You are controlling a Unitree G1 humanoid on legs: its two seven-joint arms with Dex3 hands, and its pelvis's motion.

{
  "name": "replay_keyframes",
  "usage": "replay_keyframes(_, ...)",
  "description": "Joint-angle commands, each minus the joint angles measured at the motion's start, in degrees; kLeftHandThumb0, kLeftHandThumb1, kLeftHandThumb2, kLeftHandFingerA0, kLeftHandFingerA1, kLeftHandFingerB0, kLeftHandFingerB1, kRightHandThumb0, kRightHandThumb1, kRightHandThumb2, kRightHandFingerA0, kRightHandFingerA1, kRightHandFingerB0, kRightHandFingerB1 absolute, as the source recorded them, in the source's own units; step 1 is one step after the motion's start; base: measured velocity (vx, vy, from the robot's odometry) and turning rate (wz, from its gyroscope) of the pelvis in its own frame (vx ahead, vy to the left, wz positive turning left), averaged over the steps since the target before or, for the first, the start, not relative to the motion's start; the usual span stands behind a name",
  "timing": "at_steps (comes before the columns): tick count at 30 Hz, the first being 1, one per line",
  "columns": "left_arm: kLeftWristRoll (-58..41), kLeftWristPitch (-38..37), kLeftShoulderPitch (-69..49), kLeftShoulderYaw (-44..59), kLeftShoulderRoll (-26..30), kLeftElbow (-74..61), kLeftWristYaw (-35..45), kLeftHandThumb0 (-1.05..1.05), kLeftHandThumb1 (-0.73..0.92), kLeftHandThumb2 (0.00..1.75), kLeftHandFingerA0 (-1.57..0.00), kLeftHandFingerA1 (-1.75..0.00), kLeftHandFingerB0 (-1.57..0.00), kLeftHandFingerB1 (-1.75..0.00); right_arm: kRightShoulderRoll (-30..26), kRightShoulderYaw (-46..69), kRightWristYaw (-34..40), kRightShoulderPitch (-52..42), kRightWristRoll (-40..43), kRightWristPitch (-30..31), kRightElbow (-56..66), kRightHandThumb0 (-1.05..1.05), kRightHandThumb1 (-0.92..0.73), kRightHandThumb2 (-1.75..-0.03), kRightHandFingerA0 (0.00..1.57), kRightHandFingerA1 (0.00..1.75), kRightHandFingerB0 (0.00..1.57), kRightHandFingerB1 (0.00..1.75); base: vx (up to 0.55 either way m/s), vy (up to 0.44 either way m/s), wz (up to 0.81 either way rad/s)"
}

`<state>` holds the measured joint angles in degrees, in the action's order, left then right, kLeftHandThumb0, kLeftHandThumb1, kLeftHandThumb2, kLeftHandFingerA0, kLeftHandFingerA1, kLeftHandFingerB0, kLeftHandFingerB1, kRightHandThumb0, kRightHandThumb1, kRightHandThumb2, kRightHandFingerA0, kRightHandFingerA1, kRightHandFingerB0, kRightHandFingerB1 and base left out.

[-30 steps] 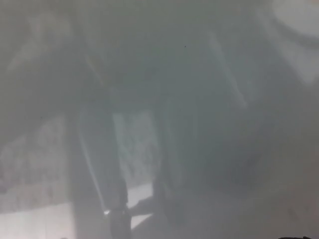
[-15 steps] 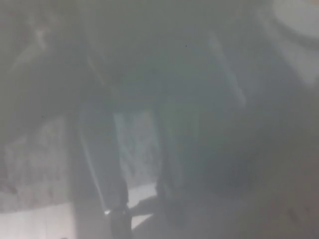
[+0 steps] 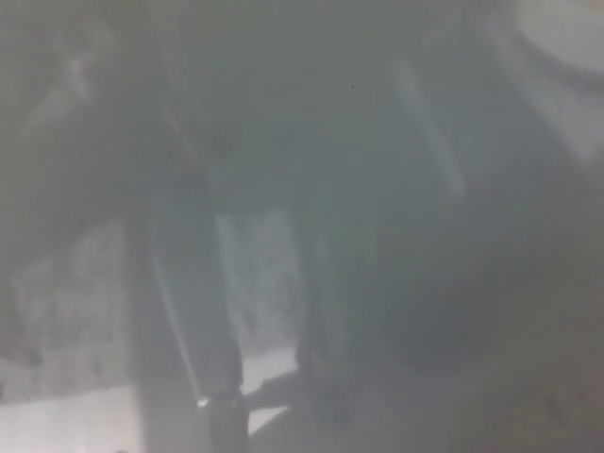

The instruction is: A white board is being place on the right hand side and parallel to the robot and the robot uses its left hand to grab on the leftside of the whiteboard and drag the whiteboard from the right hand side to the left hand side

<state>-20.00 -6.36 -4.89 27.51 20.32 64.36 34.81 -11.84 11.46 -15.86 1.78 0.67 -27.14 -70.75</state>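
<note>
We see almost nothing sharp here: a grey haze covers the whole head view, as if we were looking through or at a pale glossy sheet held close to the lens. That may be the whiteboard itself, but we cannot say so with any confidence, and we cannot place it to the right, the left or in front of us.

Behind the haze stand some dark upright bars (image 3: 193,311) (legs of a stand or frame, perhaps), with pale speckled floor (image 3: 260,283) between them and a bright patch (image 3: 566,38) in the top right corner.

Neither hand shows as a shape we can recognise, so we cannot tell whether the left hand is spread, pressed together or pinching the board's edge; the same goes for the right.

How far the drag has gone is our guess only: nothing visible proves a grasp or a finished move, so we judge the task as unsettled, with the pull to the left possibly under way.

The board's long axis and facing cannot be read from this view.
</note>
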Motion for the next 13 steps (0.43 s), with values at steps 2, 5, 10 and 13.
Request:
replay_keyframes(2,0.7,0.0,0.0,-0.9,1.8,-0.6,0.4,-0.28,0.57,0.69,-0.60,-0.53,-0.49,-0.45,-1.1,-0.1,0.4,-0.7,0.2,0.2,0.5,-0.45,-0.52,-0.90,0.84,0.76,0.51,0.58,0.00,0.000,0.00)
replay_keyframes(5,1.0,-0.4,-0.4,-1.5,1.9,-1.5,0.9,-0.20,0.62,0.58,-0.63,-0.47,-0.51,-0.38,-1.1,0.1,0.3,-0.3,0.5,1.0,0.3,-0.49,-0.52,-0.89,0.85,0.76,0.55,0.58,0.00,0.000,0.00)
replay_keyframes(10,1.0,-0.3,-0.3,-2.2,1.7,-3.2,1.0,-0.19,0.63,0.59,-0.65,-0.50,-0.50,-0.39,-1.1,0.7,-0.1,-0.5,1.1,0.6,0.4,-0.44,-0.51,-0.90,0.87,0.76,0.51,0.58,0.00,0.000,0.00)
replay_keyframes(13,0.8,0.3,-1.5,-2.1,2.1,-4.2,1.2,-0.18,0.64,0.59,-0.62,-0.48,-0.49,-0.39,-0.5,0.9,0.5,-1.7,1.1,0.1,0.5,-0.42,-0.50,-0.90,0.83,0.76,0.53,0.59,0.00,0.000,0.00)
